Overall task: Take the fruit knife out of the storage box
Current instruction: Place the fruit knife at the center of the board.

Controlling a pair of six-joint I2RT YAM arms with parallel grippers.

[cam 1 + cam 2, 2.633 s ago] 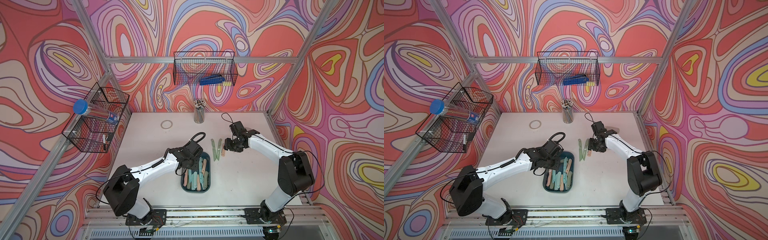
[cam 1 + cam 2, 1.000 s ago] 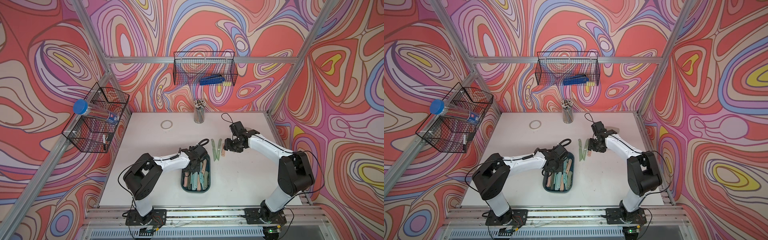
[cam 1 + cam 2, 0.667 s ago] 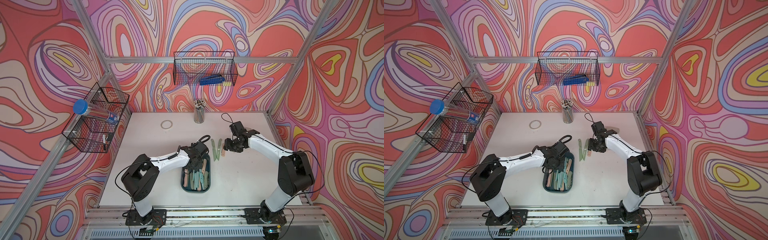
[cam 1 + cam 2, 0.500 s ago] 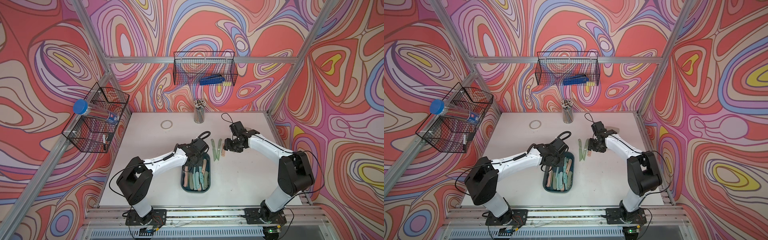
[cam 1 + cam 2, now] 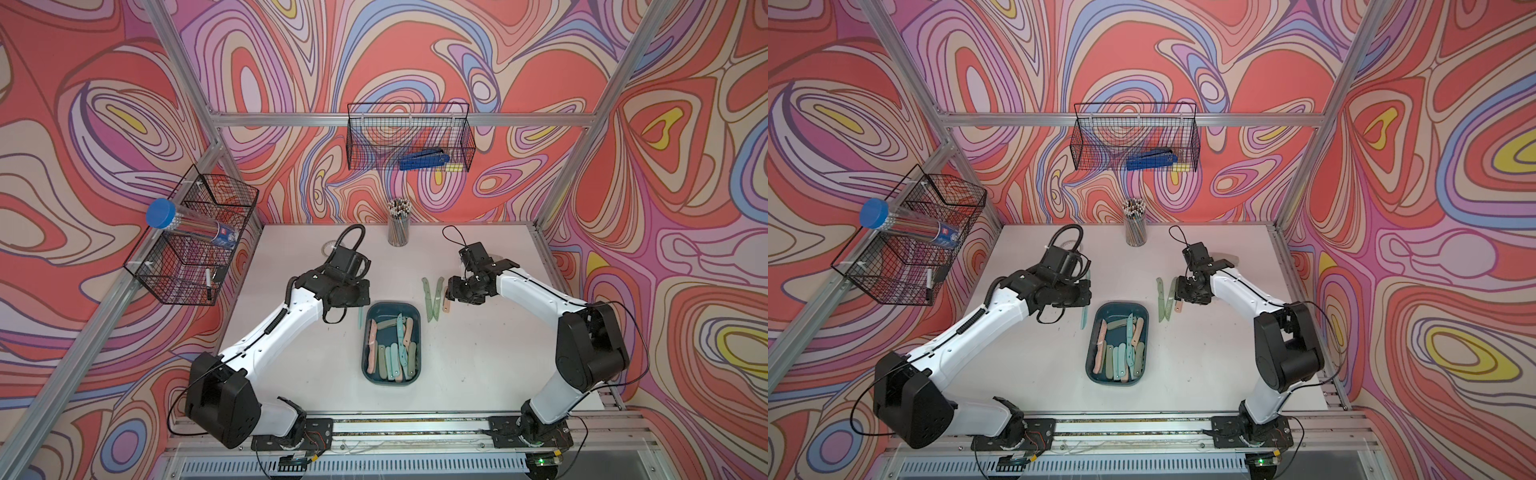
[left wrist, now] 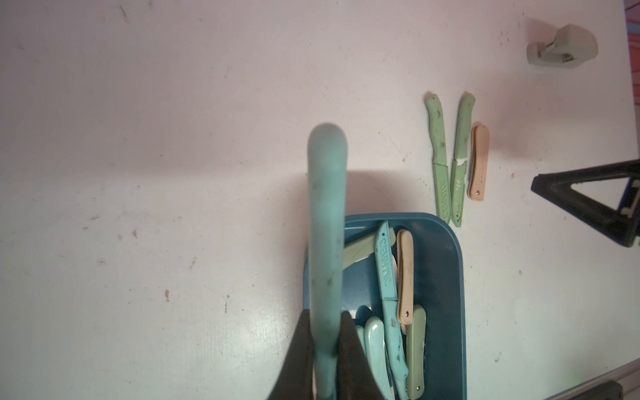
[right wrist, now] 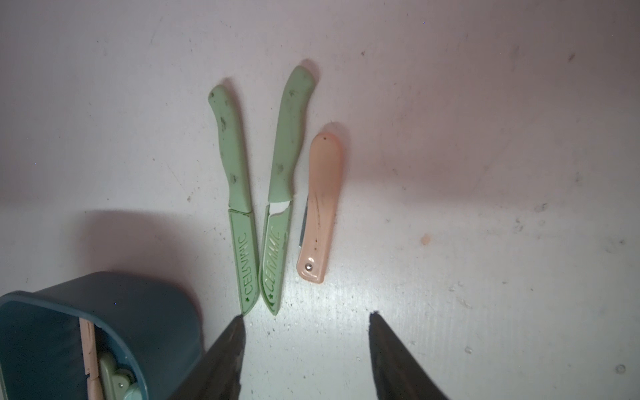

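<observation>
The storage box (image 5: 419, 332) is a dark teal tub in the middle of the table, with several pastel fruit knives lying in it. My left gripper (image 6: 327, 317) is shut on a teal fruit knife (image 6: 327, 214). In both top views that knife (image 5: 360, 319) hangs just outside the box's back left corner. To the right of the box lie two green sheathed knives (image 7: 242, 207) and a peach folding knife (image 7: 320, 207). Just beside them my right gripper (image 7: 306, 317) stands open and holds nothing.
A pencil cup (image 5: 398, 226) stands at the back of the table and a tape ring (image 5: 329, 248) lies behind the left wrist. Black wire baskets hang on the back wall (image 5: 409, 137) and the left rail (image 5: 195, 241). A small grey object (image 6: 561, 46) sits at the back right.
My left arm has come up out of the box with the teal knife and swung back and left of the tub. The right arm has not moved.
</observation>
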